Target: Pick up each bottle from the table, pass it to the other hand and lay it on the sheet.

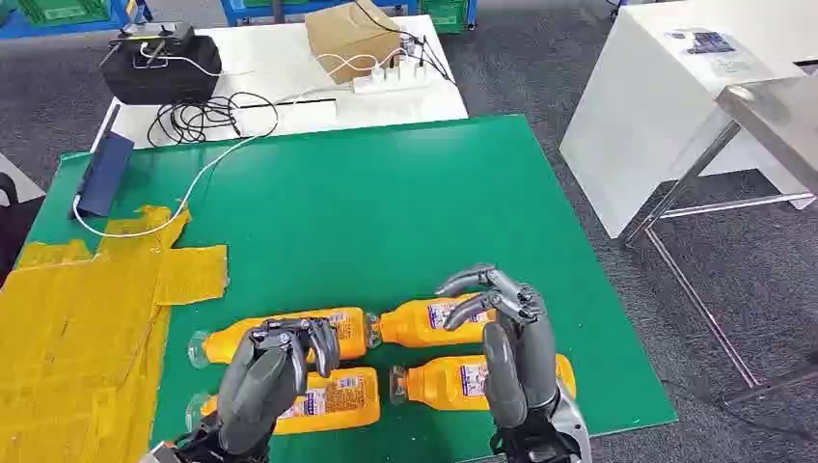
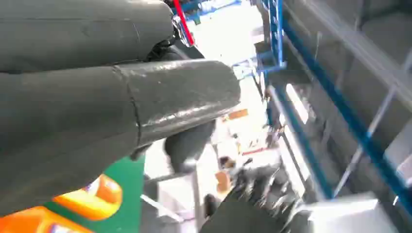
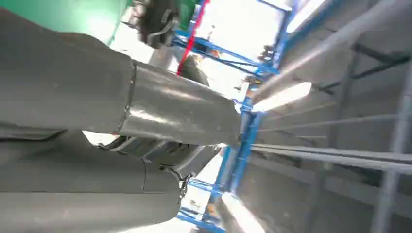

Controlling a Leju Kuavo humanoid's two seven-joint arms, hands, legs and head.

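Several orange bottles lie on their sides near the front edge of the green table point(image 1: 376, 203). Two lie in the far row point(image 1: 349, 328) point(image 1: 424, 322) and two in the near row point(image 1: 338, 397) point(image 1: 449, 380). The crumpled yellow sheet point(image 1: 77, 318) covers the table's left side. My left hand point(image 1: 275, 371) is raised above the left pair of bottles, fingers bent, holding nothing. My right hand point(image 1: 506, 333) is raised above the right pair, fingers spread and curved, also holding nothing. In the left wrist view, orange bottles point(image 2: 92, 196) show past my left thumb point(image 2: 145, 102).
A blue flat case point(image 1: 104, 174) and a white cable point(image 1: 193, 183) lie at the table's far left. Behind it, a white table holds a black box point(image 1: 159, 68), a cardboard box point(image 1: 349, 37) and a power strip point(image 1: 391, 79). A white cabinet point(image 1: 666, 106) and a metal frame point(image 1: 695, 203) stand to the right.
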